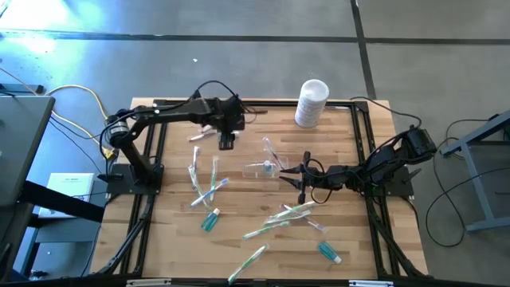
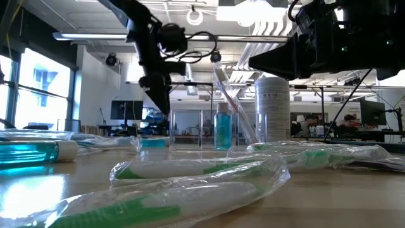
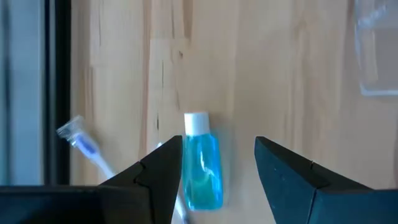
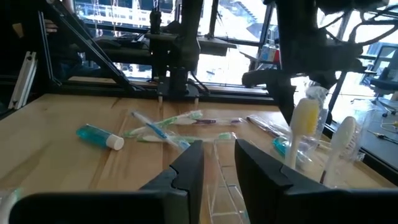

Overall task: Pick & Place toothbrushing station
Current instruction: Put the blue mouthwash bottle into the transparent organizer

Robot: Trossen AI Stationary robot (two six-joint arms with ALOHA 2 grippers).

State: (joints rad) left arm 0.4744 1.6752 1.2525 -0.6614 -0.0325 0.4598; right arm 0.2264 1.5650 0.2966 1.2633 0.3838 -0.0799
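Nearest the low camera, bagged green toothbrushes (image 2: 190, 183) lie across the wooden worktop (image 1: 255, 247). Past them, mid-worktop, the right hand (image 1: 296, 177) is held high, its fingers nearly shut beside a clear wrapper; whether they press it cannot be told. Just beyond its fingertips stands the clear cup (image 1: 261, 168), holding a brush and a teal tube. Farther back, the left hand (image 1: 227, 143) hangs with fingers spread, pinching nothing; a teal tube (image 3: 202, 165) with a white cap lies directly beneath, between its fingers. More brushes (image 1: 209, 187) lie near that hand. A white canister (image 1: 311, 102) stands at the far edge.
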